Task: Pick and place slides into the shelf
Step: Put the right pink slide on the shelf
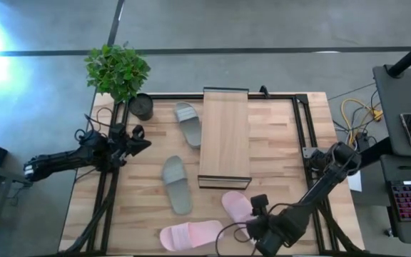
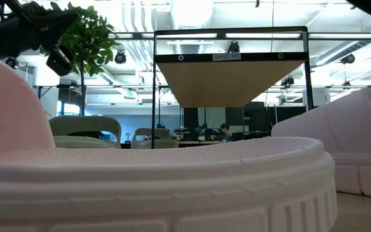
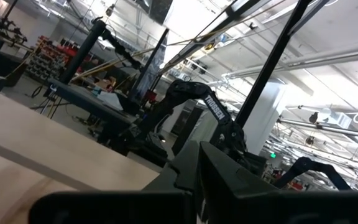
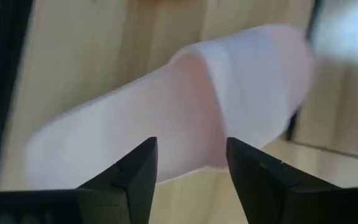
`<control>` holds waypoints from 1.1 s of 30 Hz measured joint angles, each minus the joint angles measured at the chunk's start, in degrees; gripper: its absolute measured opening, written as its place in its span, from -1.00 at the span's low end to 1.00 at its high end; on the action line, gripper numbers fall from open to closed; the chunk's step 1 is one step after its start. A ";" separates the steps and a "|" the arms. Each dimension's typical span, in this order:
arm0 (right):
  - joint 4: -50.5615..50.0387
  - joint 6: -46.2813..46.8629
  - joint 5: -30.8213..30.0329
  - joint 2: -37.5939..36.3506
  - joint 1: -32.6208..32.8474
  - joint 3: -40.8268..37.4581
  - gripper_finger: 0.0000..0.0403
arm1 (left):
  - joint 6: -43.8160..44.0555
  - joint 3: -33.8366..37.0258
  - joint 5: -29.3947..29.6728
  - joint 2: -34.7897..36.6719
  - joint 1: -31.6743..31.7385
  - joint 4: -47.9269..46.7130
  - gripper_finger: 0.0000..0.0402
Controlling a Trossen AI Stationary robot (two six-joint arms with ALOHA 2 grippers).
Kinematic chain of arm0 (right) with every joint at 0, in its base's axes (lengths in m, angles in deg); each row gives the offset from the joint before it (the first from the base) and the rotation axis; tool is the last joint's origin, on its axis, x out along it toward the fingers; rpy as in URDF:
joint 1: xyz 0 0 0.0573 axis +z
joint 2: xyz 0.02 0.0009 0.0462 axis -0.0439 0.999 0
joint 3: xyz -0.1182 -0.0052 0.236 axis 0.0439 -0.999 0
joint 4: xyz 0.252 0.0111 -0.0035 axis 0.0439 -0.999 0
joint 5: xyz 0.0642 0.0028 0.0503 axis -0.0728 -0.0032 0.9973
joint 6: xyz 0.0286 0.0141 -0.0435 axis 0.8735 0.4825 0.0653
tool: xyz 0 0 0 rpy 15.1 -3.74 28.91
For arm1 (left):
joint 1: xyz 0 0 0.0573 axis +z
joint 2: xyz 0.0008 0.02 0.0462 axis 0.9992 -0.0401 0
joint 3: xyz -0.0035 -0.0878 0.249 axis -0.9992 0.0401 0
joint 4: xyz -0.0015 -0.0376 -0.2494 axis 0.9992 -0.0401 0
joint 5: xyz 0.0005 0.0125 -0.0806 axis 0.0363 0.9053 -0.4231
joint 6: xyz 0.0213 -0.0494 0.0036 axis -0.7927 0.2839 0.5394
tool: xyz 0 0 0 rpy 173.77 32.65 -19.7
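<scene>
Two pale pink slides lie on the table near its front edge, one (image 1: 190,234) flat on its sole and one (image 1: 235,205) just in front of the shelf (image 1: 224,132). My right gripper (image 1: 250,223) hangs over the second pink slide (image 4: 185,112), pointing steeply down, open, fingertips above the sole beside the strap (image 4: 260,74). Two grey-green slides (image 1: 188,123) (image 1: 178,183) rest on their soles left of the shelf. My left gripper (image 1: 137,138) waits shut at the table's left side, holding nothing.
A potted plant (image 1: 118,71) with a dark pot (image 1: 141,107) stands at the far left corner. Black frame rails (image 1: 302,128) run along the table's right and left sides. In the low view, pink slides (image 2: 153,180) (image 2: 359,148) fill the foreground.
</scene>
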 joint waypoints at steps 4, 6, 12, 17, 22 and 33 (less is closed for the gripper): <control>-0.01 -3.19 -5.28 0.45 0.41 -1.10 -0.08 | 0.00 0.00 -0.02 -0.82 0.00 0.02 -1.00; 0.00 -3.25 -6.22 1.01 0.33 -1.75 -0.08 | 0.00 0.00 -0.02 -0.89 -0.01 -0.06 -1.00; 0.43 -3.26 -6.52 4.56 0.27 -2.12 -0.08 | 0.07 0.00 0.31 -0.72 0.00 0.03 -1.00; 0.07 -2.70 -9.64 7.59 0.24 -0.69 -0.08 | 0.22 0.00 0.31 -0.82 0.01 0.03 -1.00; 0.41 -1.38 -14.33 8.41 -0.37 1.02 -0.08 | 0.46 0.00 0.32 -0.78 0.00 0.02 -1.00; 0.48 -1.43 -16.85 8.36 -2.66 1.37 -0.24 | 0.52 0.00 0.31 -0.95 -0.01 0.02 -1.00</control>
